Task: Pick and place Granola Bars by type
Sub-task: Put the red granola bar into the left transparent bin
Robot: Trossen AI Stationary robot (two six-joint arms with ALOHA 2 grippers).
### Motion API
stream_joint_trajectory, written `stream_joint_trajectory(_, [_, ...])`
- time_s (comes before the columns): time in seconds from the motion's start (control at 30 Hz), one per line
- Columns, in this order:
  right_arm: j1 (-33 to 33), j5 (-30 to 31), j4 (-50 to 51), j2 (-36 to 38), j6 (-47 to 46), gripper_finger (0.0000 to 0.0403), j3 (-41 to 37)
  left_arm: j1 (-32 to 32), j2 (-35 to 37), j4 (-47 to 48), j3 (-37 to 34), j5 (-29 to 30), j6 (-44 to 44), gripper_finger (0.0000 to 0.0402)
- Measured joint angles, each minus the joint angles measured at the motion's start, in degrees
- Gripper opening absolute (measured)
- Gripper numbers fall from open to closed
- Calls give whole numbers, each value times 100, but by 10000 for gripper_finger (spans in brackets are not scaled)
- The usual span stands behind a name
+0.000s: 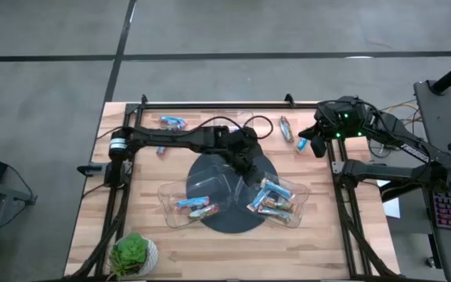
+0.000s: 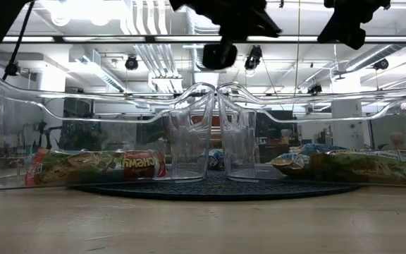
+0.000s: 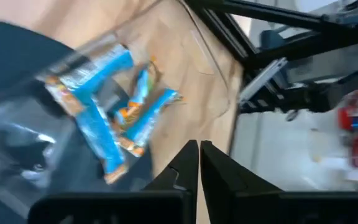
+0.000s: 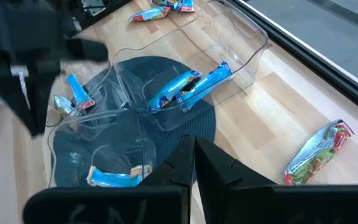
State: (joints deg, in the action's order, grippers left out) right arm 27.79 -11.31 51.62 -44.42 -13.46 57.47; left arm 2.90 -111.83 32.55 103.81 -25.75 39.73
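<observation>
— Fingers first: what do the left gripper's (image 3: 199,163) look like up close?

— Pressed together, nothing between them. The left arm (image 1: 180,139) reaches from the table's left edge across to the middle, and its gripper hangs above the gap between two of the three clear trays, over the right tray (image 1: 297,194).

— And the right one?

— The right gripper (image 4: 190,163) is also closed and empty. It waits at the far right corner of the table, raised, pointing back toward the middle.

— What are they working over?

— A light wooden table (image 1: 312,243) with a dark round mat (image 1: 229,222) in the middle. Grey floor lies around it; the low view shows a hall with ceiling pipes and lamps behind.

— Where are the bars?

— Several blue bars (image 1: 274,200) lie heaped in the right tray. The left tray (image 1: 165,197) holds a blue bar (image 1: 189,203) and a browner one just beside it, the far tray two blue ones. Loose ones lie at the far side: a pair (image 1: 172,122) far left, one (image 1: 286,128) far right, and another (image 1: 301,144) beside it near the right gripper.

— Anything else about?

— A small green plant (image 1: 131,253) in a pot at the near left corner. In the low view the tray walls stand in front of the bars.
</observation>
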Motion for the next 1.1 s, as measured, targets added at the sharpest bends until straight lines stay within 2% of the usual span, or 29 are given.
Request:
stream_joint_trajectory(0.07, [2,-9,0,0,-6,8,0,0,163,228,-2,346,-333,1])
stream_joint_trajectory(0.23, [-2,-13,2,-4,-125,8,0,-13,675,749,-8,1825,-1332,0])
stream_joint_trajectory(0.33, [-2,-13,-8,-22,-262,8,0,6,988,648,-210,2305,-1575,0])
stream_joint_trajectory(0.5, [-2,-23,-12,-60,-310,8,0,15,1699,-53,-1068,2523,-1836,0])
stream_joint_trajectory(0.67, [-2,-24,-13,-66,-300,8,0,44,2727,-1327,-2580,2556,-2349,0])
stream_joint_trajectory(0.83, [-2,-23,-15,-70,-269,8,0,310,3876,-2502,-4069,2579,-2393,0])
stream_joint_trajectory(0.97, [-2,-12,-104,-127,-248,8,-2,634,4548,-2566,-4886,2755,-2194,0])
stream_joint_trajectory(1.1, [-2,-11,-144,-199,-236,8,-7,947,5056,-2565,-5251,2775,-2142,0])
